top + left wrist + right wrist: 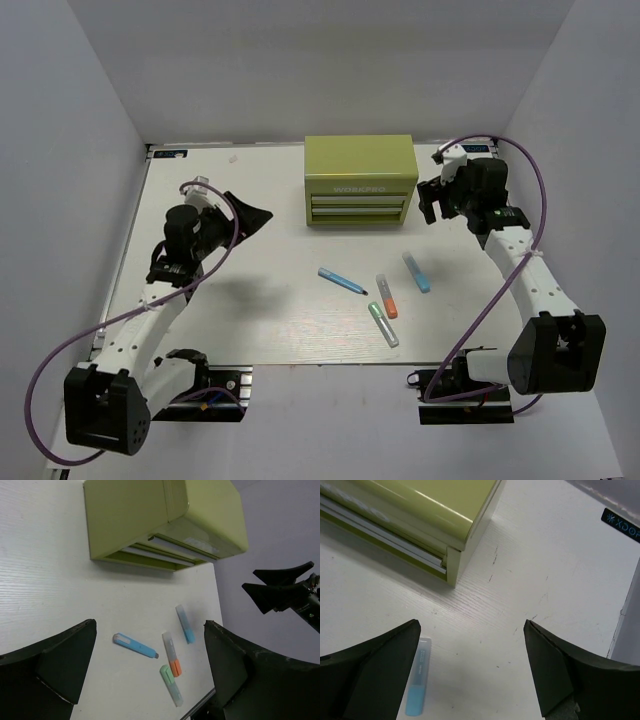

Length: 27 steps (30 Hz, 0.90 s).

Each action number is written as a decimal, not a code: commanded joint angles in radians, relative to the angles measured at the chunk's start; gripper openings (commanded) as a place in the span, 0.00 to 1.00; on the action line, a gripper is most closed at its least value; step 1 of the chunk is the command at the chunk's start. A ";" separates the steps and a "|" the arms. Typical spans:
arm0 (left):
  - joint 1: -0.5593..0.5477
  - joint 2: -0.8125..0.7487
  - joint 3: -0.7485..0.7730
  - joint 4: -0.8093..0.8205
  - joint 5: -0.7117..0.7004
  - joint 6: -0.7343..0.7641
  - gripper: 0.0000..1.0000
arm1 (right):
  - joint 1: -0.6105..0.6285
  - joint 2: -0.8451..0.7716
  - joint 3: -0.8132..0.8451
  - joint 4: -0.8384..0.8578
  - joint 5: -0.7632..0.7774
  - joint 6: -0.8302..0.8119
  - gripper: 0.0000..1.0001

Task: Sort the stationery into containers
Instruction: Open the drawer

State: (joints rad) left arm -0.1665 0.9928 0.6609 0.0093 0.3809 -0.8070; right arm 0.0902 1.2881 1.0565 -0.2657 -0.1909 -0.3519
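Before the chest (360,180), blue pen (342,281) slants tip-right; left tool (255,218) and right tool (428,203) spread.

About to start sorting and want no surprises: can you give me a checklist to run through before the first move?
1. Left jaws open, empty: ok.
2. Right jaws open, empty: ok.
3. Tool chest drawers open for loading: not ok, both look shut.
4. Blue pen and light-blue marker lying clear of neighbours: ok.
5. Orange-capped marker and green-capped marker apart: cannot tell, they lie very close.
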 commanded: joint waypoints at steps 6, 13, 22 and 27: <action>-0.163 0.164 0.088 0.100 -0.023 -0.026 0.99 | 0.000 -0.042 0.091 -0.042 -0.165 -0.217 0.90; -0.307 0.302 0.141 0.142 -0.178 -0.047 0.94 | 0.009 -0.067 0.158 -0.128 -0.455 -0.416 0.44; -0.422 0.472 0.141 0.415 -0.339 -0.188 0.75 | 0.100 0.049 0.304 -0.303 -0.529 -0.688 0.90; -0.475 0.587 0.163 0.515 -0.465 -0.305 0.75 | 0.167 0.122 0.326 -0.221 -0.400 -0.681 0.90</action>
State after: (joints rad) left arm -0.6117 1.5616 0.7864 0.4164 0.0250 -1.0180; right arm 0.2260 1.3682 1.3430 -0.5053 -0.6521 -1.0000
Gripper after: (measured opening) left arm 0.753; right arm 0.904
